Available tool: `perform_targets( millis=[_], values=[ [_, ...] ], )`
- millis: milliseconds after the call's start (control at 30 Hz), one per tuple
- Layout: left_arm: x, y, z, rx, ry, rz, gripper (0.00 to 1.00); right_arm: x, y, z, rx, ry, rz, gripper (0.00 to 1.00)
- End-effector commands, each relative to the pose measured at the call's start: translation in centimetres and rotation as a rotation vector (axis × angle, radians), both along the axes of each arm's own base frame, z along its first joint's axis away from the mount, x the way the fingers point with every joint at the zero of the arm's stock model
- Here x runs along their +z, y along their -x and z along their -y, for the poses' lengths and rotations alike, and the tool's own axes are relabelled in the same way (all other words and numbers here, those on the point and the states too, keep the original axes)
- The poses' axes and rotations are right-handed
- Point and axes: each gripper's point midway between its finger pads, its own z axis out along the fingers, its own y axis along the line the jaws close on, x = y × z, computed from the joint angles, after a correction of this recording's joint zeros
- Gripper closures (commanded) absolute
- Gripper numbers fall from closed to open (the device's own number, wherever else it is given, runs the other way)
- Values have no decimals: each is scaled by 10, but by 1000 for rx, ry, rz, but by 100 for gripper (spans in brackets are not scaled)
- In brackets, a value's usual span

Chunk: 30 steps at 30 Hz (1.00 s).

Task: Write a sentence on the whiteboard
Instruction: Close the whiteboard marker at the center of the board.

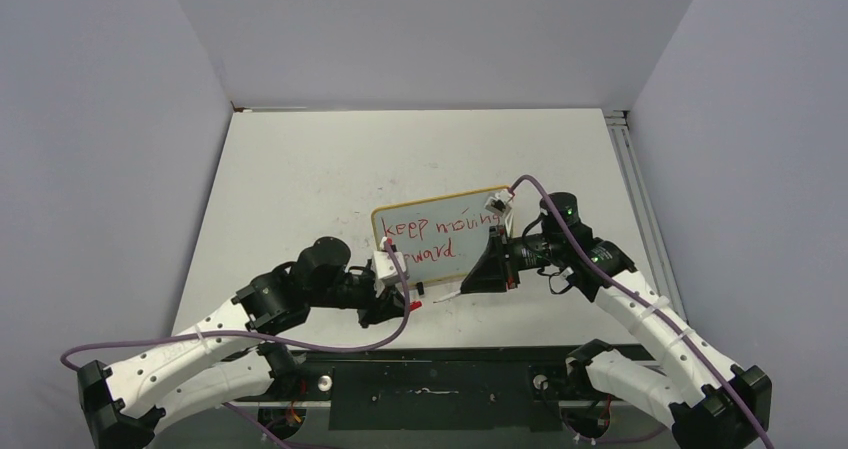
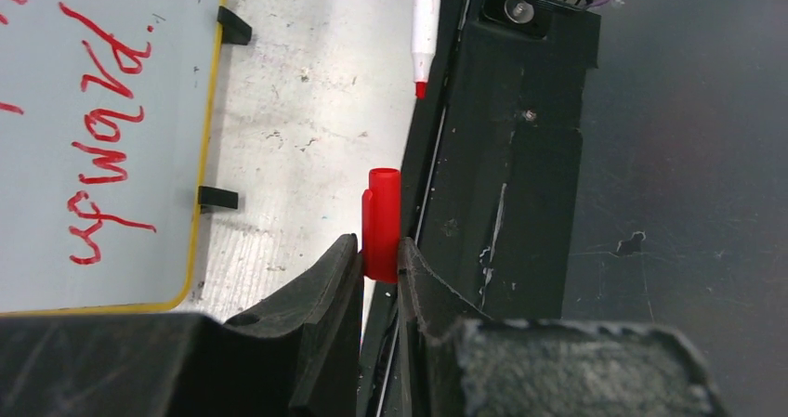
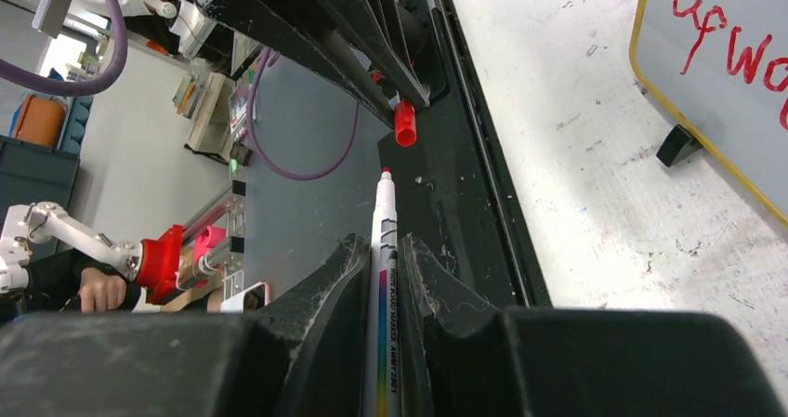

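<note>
A: Where is the whiteboard (image 1: 450,261)?

B: On the worktop (image 1: 300,169), about the middle from left to right and toward the near side, just beyond both grippers. Its 2 black feet (image 2: 219,197) stick out from the near edge.

A: And the sentence (image 1: 440,229)?

B: It is on the board's face in red, 2 lines. From above, the top line looks like "keep moving", though the arm covers its right end. The wrist views show "upward" below it, ending in a full stop.

A: What is the left gripper (image 2: 379,252) doing?

B: Its jaws are pinched narrow on a red cap (image 2: 382,215). The cap's open end points right, toward the pen.

A: The right gripper (image 3: 383,246)?

B: It is closed tight on the marker (image 3: 385,208), a white barrel with a coloured stripe and print. The red tip is bare and points left at the cap.

A: Do cap and tip touch?

B: No. Both wrist views show a clear gap, with the 2 roughly in line.

A: Where is that?

B: Near the board's near edge, above the black rail (image 2: 502,157) along the worktop's near side.
</note>
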Motion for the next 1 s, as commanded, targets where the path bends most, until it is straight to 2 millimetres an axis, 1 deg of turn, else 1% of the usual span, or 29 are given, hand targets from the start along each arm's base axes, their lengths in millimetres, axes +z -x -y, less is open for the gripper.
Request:
perform_targets(
  millis=[0,167,433,967],
  values=[
    [13,6,10,-72,67,19,100,14,1,-6,41,-69,49,94],
    [14,8,11,-83,71,16,100,9,5,-9,61,-56,33,94],
    [14,11,12,-100,77,5,100,6,8,-16,79,-48,36,95],
    [15,14,13,-115,85,3,100,4,5,-18,69,-41,47,95]
  ],
)
